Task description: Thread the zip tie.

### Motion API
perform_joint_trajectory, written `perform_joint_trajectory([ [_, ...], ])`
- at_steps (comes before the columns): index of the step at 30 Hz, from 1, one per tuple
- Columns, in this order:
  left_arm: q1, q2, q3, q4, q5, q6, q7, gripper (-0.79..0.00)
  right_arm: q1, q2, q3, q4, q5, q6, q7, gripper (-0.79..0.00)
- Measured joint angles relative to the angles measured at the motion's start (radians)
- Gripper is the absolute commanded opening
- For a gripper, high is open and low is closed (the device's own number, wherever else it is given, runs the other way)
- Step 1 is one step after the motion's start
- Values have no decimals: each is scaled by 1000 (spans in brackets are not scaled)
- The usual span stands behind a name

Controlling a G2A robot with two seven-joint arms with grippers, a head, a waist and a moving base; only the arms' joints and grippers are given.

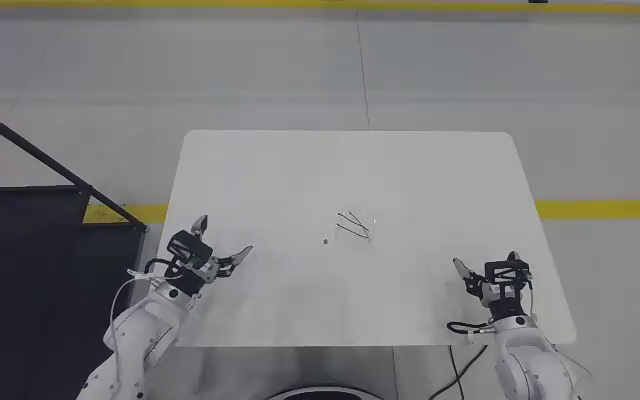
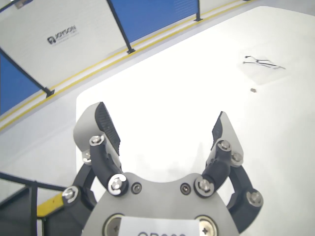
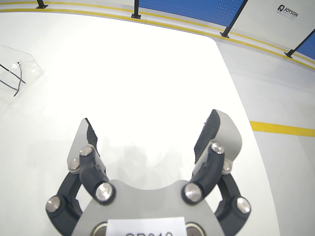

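Pale grey flooring with a yellow line painted across it surrounded a white rectangular table with rounded corners. Beyond the floor stood blue and white fence panels on black posts; several carried a small dark logo with a line of lettering beside it. Near the middle of the table, a few thin black zip ties lay loosely crossed over one another on a clear plastic sheet, flat on the surface. A small dark speck sat on the bare tabletop just beside the sheet, on the side toward the left arm. The left gripper was near the table's left front edge, well apart from the zip ties, its jaws spread wide with nothing between the ribbed black pads. The right gripper was near the right front corner, also well apart from the zip ties, its jaws likewise spread and holding nothing. Each gripper body bore a white printed label, partly cut off at the frame edge.
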Motion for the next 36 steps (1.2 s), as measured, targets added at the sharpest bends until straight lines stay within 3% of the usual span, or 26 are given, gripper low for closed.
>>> perform_joint_trajectory([
  [5, -78, 4, 66, -7, 112, -82, 19, 0, 0, 0, 0, 0, 0, 0, 0, 0],
  [11, -195, 7, 129, 44, 103, -278, 13, 0, 0, 0, 0, 0, 0, 0, 0, 0],
  [22, -198, 7, 130, 51, 92, -243, 14, 0, 0, 0, 0, 0, 0, 0, 0, 0],
  [28, -253, 2, 153, 86, -137, -387, -160, 0, 0, 0, 0, 0, 0, 0, 0, 0],
  [36, -427, -15, 256, 190, -641, -417, -606, 0, 0, 0, 0, 0, 0, 0, 0, 0],
])
